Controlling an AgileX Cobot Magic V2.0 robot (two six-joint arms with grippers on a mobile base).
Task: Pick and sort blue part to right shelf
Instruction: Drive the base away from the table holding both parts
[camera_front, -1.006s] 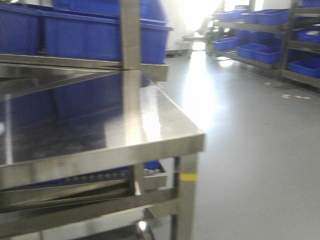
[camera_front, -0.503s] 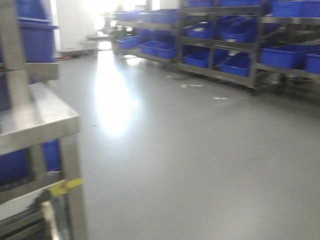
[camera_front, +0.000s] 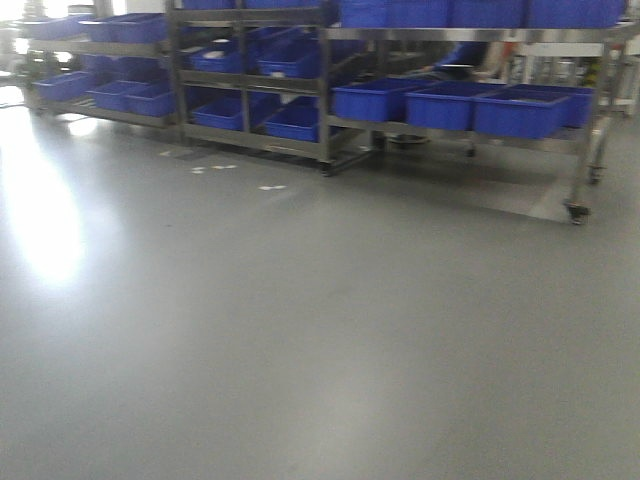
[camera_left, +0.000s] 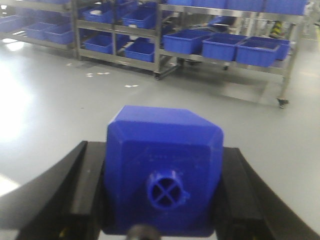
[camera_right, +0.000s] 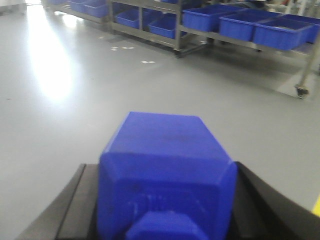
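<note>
An open grey floor (camera_front: 300, 330) is seen ahead in the front view. A bright patch of glare lies at its left, and a few white marks (camera_front: 212, 168) lie far out on it. Along the far side a wheeled steel rack (camera_front: 470, 35) is stood at the right, with one castor (camera_front: 576, 211) visible under its end post. Three blue bins (camera_front: 518, 112) are set side by side on its lower level. Further racks (camera_front: 250, 141), loaded with like bins, are ranged to its left. A broad stretch of floor lies between the camera and these racks.

The grippers and their loads are shown by the wrist views only. In the left wrist view the blue part (camera_left: 165, 165) is clamped in the left gripper (camera_left: 159, 147), with a black finger (camera_left: 82, 185) pressed against each flank. The face bearing a round, cross-slotted boss (camera_left: 167, 191) is turned toward the camera. In the right wrist view a second blue part (camera_right: 165, 170) is gripped in the same way by the right gripper (camera_right: 161, 166). Its square knob (camera_right: 160, 227) is seen at the bottom edge, nearest the lens.

Both parts are held above the floor, well apart from the wheeled steel rack. The rack is seen beyond them at the top of each wrist view.
</note>
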